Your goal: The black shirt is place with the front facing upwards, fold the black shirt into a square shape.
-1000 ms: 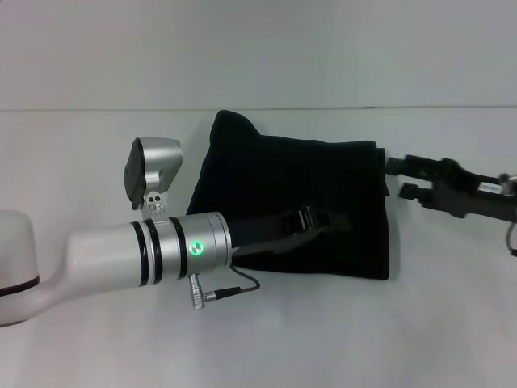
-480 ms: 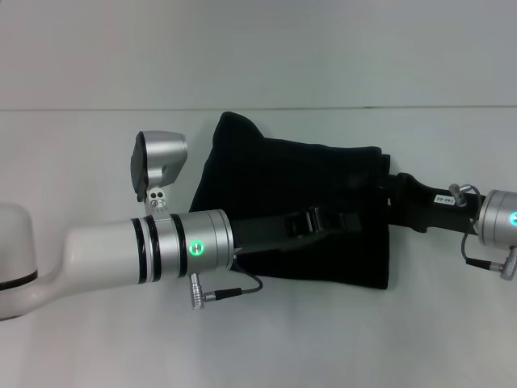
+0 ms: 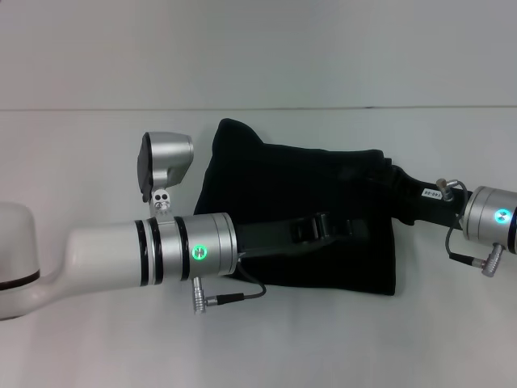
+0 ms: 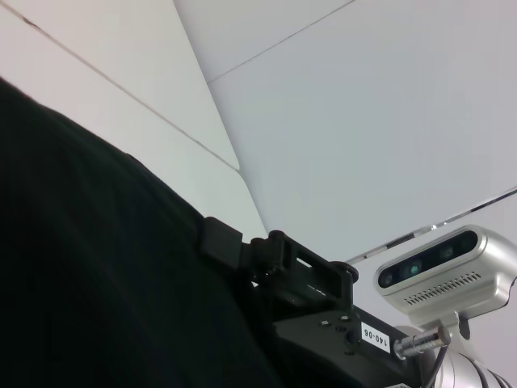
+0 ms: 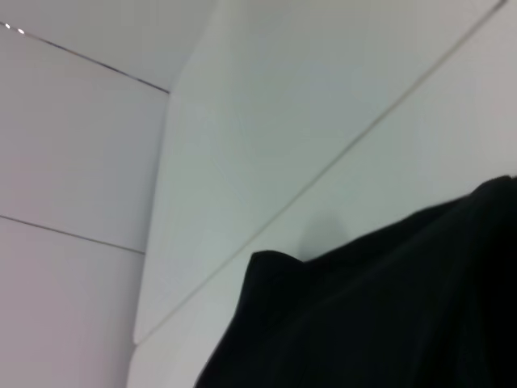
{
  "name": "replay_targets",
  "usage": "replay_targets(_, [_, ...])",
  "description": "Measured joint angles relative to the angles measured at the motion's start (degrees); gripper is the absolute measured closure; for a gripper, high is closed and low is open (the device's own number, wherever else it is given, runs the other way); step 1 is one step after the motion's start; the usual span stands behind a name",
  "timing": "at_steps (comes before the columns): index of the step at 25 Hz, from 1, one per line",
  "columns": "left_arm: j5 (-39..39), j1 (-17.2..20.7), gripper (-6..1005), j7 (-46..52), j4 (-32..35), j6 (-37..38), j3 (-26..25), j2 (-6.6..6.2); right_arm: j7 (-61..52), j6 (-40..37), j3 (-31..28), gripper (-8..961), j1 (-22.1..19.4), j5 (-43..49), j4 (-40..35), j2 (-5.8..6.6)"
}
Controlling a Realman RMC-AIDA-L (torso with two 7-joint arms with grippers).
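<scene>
1. Head view: black shirt (image 3: 299, 214) lying folded into a rough rectangle, centre of white table (image 3: 81, 137).
2. Left gripper (image 3: 343, 228) reaching over shirt's middle from the left; open or closed, cannot tell, black on black.
3. Right gripper (image 3: 388, 190) at shirt's right edge; fingers open.
4. Left wrist view: right gripper's black body against the cloth.

Bare table (image 3: 81, 162) around black shirt (image 3: 266, 174)

Lab-like robot test bench: bare white table (image 3: 89, 162), plain white wall (image 3: 258, 48).
</scene>
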State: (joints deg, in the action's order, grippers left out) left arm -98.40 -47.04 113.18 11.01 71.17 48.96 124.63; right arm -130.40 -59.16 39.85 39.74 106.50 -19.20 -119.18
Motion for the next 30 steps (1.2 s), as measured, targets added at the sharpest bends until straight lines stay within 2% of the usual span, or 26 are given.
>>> replay_targets(6, [-0.1, 0.69, 900, -0.67, -0.03, 0.83, 0.0, -0.14, 6.23, -1.04, 0.12, 387, -0.65, -4.76, 0.14, -0.34])
replay_targets(12, [-0.02, 0.95, 896, -1.51, -0.03, 1.43, 0.0, -0.17, 7.75, -0.9, 0.56, 515, -0.01, -5.22, 0.29, -0.52])
replay_targets(17, [-0.12, 1.0, 892, -1.58, -0.03, 1.43, -0.01, -0.23, 7.78, -0.57, 0.15, 757, 0.05, -5.37, 0.3, -0.53])
replay_targets(23, [-0.12, 1.08, 888, -1.62, -0.02, 1.27, 0.13, -0.26, 9.39, -0.08, 0.06, 821, 0.08, -6.64, 0.16, -0.53])
replay_targets(30, [-0.04, 0.57, 883, -1.25, -0.03, 1.2, 1.43, 0.03, 13.16, -0.52, 0.24, 821, -0.23, -8.05, -0.47, -0.53])
